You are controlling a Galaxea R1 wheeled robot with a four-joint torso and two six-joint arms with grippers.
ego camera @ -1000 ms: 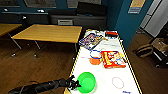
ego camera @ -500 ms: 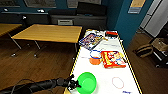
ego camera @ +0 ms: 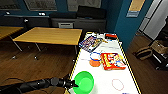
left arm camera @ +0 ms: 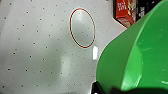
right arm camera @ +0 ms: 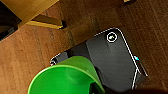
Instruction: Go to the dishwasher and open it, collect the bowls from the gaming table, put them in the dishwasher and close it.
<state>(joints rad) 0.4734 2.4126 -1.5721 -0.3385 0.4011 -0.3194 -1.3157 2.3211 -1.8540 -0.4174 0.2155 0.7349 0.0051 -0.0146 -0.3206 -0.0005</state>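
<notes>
the left gripper (ego camera: 74, 85) reaches in from the near left edge of the white surface (ego camera: 105, 77) and clenches the rim of the green bowl (ego camera: 84, 82). the bowl sits at the gripper's tip, tilted, its open side facing up and away from the arm, over the near end of the surface. in the left wrist view the green bowl (left arm camera: 136, 55) looms right against the gripper, with the speckled white top and a red ring (left arm camera: 82, 27) marked on it beyond. farther out from the gripper lies an orange bowl (ego camera: 94, 63) beside a blue ring (ego camera: 95, 55), and just past those a red game box (ego camera: 112, 61). another game box (ego camera: 90, 43) lies farther still, toward the far end. a wood table (ego camera: 50, 35) stands well off to the gripper's left. in the right wrist view a green bowl (right arm camera: 65, 77) shows close above the wood floor (right arm camera: 32, 55) and a dark base (right arm camera: 112, 57); whether the right gripper is clenched or released cannot be told.
</notes>
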